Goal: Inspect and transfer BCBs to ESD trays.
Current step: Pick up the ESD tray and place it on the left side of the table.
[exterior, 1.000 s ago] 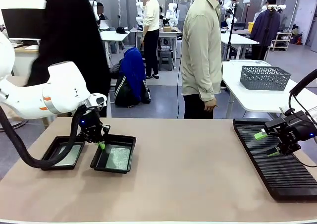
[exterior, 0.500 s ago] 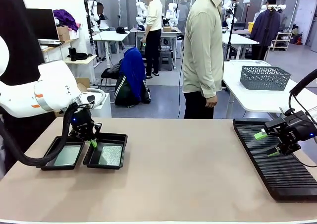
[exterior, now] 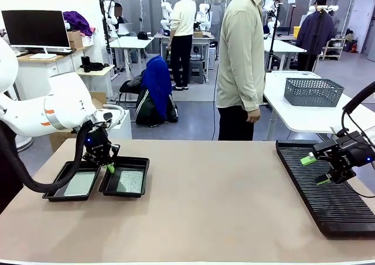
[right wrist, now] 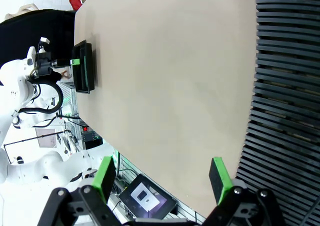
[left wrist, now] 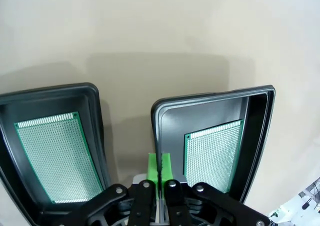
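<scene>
A smooth matte beige table (exterior: pixel 222 200) fills the near part of an open workshop, with white desks, a dark monitor (exterior: pixel 35 29) and a grey wire mesh basket (exterior: pixel 313 92) on a white side table beyond it; a person in a pale long-sleeved shirt (exterior: pixel 241 51) stands at the far edge. At the table's left lie two shallow black plastic ESD trays with flared, glossy rims, side by side and just apart: the left tray (exterior: pixel 70 183) and the right tray (exterior: pixel 124 177). Each holds one BCB lying flat on its floor, a thin green rectangular board covered in a fine grid of tiny holes, the left board (left wrist: pixel 52 156) and the right board (left wrist: pixel 212 153). The left gripper (left wrist: pixel 160 162) hangs over the gap between the trays at the right tray's rim, its green pads pressed together with that rim between them. At the right lies a long black ribbed rack (exterior: pixel 328 194) of narrow parallel slots. The right gripper (right wrist: pixel 162 178) hovers above it with its green-padded fingers spread wide and empty. No readable writing shows anywhere.
</scene>
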You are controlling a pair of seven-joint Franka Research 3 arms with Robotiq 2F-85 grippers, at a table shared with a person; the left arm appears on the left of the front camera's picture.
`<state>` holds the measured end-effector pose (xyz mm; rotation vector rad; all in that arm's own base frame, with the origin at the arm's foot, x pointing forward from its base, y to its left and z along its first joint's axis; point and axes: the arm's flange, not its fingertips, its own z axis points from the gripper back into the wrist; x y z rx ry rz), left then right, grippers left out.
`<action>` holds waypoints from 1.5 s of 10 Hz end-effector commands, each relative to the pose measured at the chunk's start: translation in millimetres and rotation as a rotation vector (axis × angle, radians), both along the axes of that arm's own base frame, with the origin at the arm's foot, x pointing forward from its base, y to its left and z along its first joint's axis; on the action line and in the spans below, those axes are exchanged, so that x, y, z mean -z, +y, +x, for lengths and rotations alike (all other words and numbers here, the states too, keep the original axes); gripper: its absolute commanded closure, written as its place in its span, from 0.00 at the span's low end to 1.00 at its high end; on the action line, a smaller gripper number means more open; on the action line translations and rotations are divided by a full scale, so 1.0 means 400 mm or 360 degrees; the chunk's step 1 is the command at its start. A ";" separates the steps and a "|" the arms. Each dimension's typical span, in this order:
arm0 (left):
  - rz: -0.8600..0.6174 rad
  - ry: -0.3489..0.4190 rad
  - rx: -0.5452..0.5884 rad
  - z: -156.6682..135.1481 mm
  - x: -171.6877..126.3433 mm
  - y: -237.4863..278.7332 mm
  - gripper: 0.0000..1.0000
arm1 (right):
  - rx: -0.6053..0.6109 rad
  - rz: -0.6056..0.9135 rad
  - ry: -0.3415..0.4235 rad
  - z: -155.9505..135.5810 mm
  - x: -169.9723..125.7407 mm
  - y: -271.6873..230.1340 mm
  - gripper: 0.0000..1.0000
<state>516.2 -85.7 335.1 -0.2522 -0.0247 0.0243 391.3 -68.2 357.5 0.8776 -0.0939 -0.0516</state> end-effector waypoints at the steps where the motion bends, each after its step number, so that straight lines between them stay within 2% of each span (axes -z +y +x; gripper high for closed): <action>1: 0.0050 0.0028 0.0016 0.020 0.001 0.006 0.97 | 0.0015 0.0000 0.0003 0.000 -0.003 0.002 0.00; 11: 0.0177 0.0102 -0.0028 0.050 0.052 -0.015 0.97 | 0.0015 0.0000 0.0003 0.000 -0.003 0.002 0.00; 15: 0.0149 0.0083 -0.0018 0.040 0.057 -0.013 0.97 | 0.0015 0.0000 0.0003 0.000 -0.003 0.002 0.00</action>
